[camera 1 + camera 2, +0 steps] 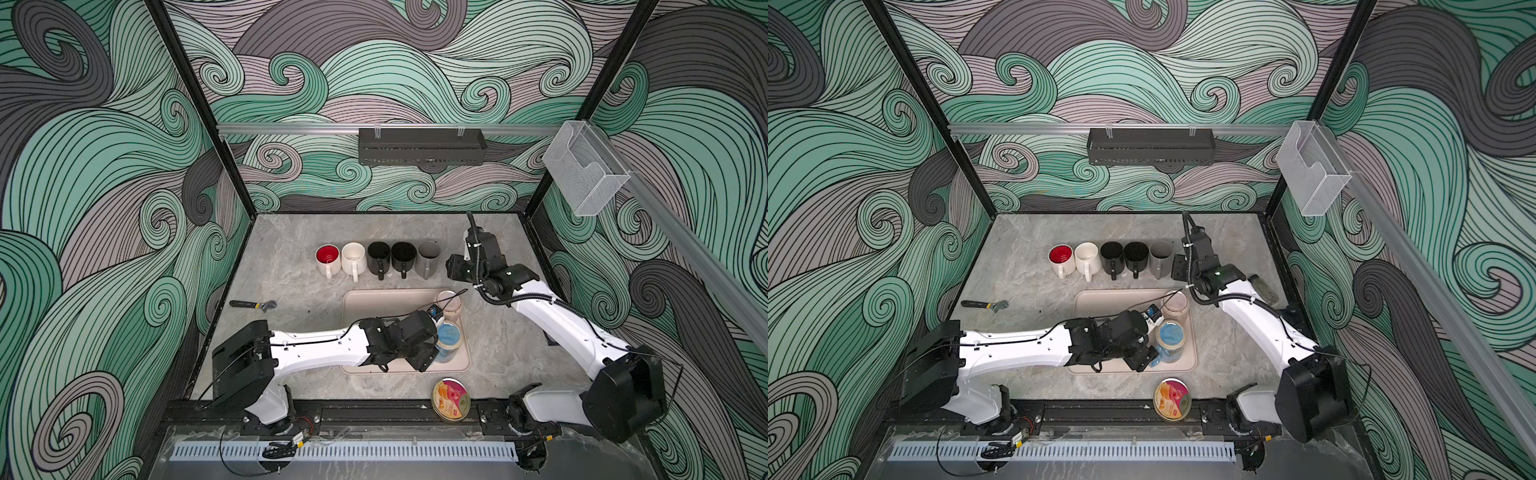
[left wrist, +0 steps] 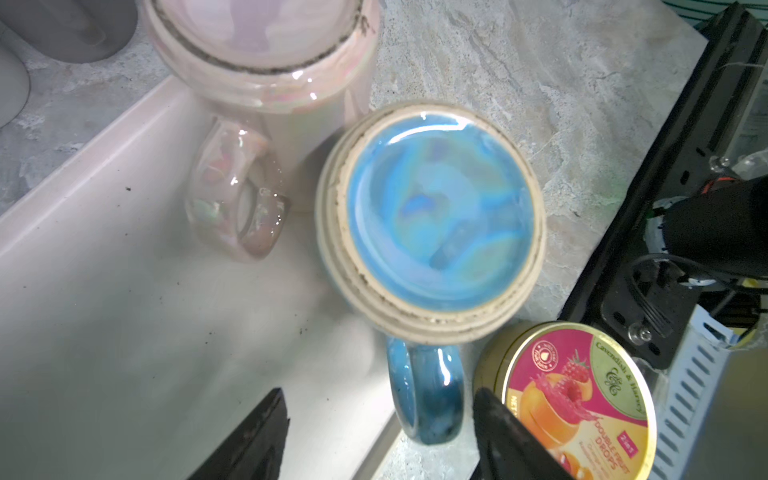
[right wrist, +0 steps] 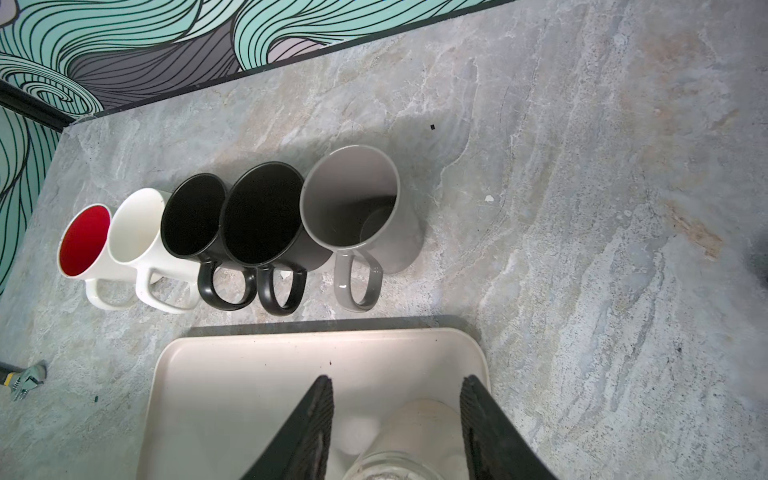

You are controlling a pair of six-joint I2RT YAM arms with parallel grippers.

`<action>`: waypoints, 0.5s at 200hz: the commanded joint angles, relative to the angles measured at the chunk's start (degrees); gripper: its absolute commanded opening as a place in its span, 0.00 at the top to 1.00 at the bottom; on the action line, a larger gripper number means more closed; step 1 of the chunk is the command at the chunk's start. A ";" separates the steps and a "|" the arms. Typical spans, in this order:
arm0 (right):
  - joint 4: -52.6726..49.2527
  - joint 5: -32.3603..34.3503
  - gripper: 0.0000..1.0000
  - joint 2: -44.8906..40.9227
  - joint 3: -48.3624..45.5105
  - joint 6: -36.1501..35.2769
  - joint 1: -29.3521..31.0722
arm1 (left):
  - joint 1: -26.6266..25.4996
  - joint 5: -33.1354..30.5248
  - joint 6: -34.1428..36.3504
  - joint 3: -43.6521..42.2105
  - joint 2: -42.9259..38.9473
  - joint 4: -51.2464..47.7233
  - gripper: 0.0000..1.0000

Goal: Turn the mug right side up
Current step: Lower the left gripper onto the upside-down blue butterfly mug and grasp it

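Note:
Two mugs stand upside down at the right end of the beige tray (image 1: 374, 299). One is the blue mug (image 1: 449, 338) (image 2: 436, 216), base up. The other is a pink iridescent mug (image 1: 449, 303) (image 2: 266, 54) just behind it. My left gripper (image 2: 380, 395) hangs over the blue mug and is open. The blue handle (image 2: 428, 395) lies between its fingers, with a gap on each side. My right gripper (image 1: 455, 268) (image 3: 397, 380) is open and holds nothing. It hovers above the tray's far right corner, beside the grey mug (image 3: 353, 208). The pink mug (image 3: 415, 432) shows below it.
Behind the tray, several upright mugs form a row, from a red-lined white one (image 1: 327, 255) to the grey one (image 1: 428, 253). An adjustable wrench (image 1: 253, 305) lies left of the tray. A candy tin (image 1: 451, 399) (image 2: 582, 395) sits at the table's front edge.

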 commanded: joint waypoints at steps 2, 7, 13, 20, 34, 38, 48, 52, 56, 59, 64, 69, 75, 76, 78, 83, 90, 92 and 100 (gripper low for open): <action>1.03 -0.62 0.49 -2.25 -1.29 1.66 -1.25 | -0.71 -0.92 1.51 3.04 1.83 -3.15 0.28; 1.07 -0.60 0.49 -2.35 -1.53 1.76 -1.49 | -0.75 -0.84 1.60 3.33 2.20 -3.24 0.29; 1.11 -0.81 0.49 -2.52 -1.77 1.84 -1.87 | -0.75 -0.70 1.58 3.66 2.77 -3.44 0.29; 1.20 -1.06 0.49 -2.68 -2.04 1.94 -2.15 | -0.76 -0.51 1.56 4.24 3.45 -3.71 0.31; 1.33 -1.69 0.49 -2.86 -2.53 2.04 -2.91 | -0.77 -0.32 1.59 5.46 4.87 -4.63 0.34; 1.42 -1.86 0.49 -2.95 -2.66 2.08 -3.02 | -0.75 -0.31 1.60 5.81 5.26 -4.85 0.34; 1.50 -2.02 0.49 -3.19 -2.96 2.16 -3.32 | -0.75 -0.23 1.60 6.78 6.26 -5.55 0.36; 1.63 -2.13 0.49 -3.29 -3.09 2.17 -3.42 | -0.75 -0.22 1.64 7.09 6.64 -5.72 0.36; 1.61 -2.09 0.49 -3.37 -3.25 2.20 -3.63 | -0.75 -0.14 1.68 7.36 7.02 -5.98 0.37; 1.70 -2.09 0.49 -3.44 -3.30 2.24 -3.61 | -0.76 -0.09 1.75 7.59 7.22 -6.08 0.37; 1.82 -2.32 0.49 -3.54 -3.45 2.28 -3.85 | -0.76 -0.05 1.77 7.89 7.61 -6.27 0.38; 2.04 -2.44 0.49 -3.59 -3.72 2.31 -3.94 | -0.76 -0.04 1.71 8.21 7.85 -6.37 0.39; 2.12 -2.68 0.50 -3.74 -3.84 2.43 -4.16 | -0.75 -0.07 1.73 8.48 8.24 -6.47 0.40; 2.17 -2.74 0.50 -3.75 -3.95 2.45 -4.19 | -0.75 -0.06 1.67 8.51 8.32 -6.43 0.40; 2.20 -2.80 0.50 -3.80 -3.97 2.43 -4.21 | -0.75 -0.05 1.69 8.53 8.35 -6.42 0.40; 2.31 -2.93 0.50 -3.85 -4.14 2.40 -4.34 | -0.75 -0.04 1.60 8.71 8.60 -6.43 0.41; 2.34 -2.89 0.50 -3.95 -4.39 2.52 -4.47 | -0.75 -0.13 1.49 8.89 8.90 -6.44 0.41; 2.36 -2.93 0.50 -4.07 -4.45 2.51 -4.54 | -0.71 -0.20 1.47 8.93 8.94 -6.49 0.42; 2.54 -3.09 0.50 -4.13 -4.82 2.53 -4.65 | -0.75 -0.22 1.50 9.13 9.22 -6.49 0.42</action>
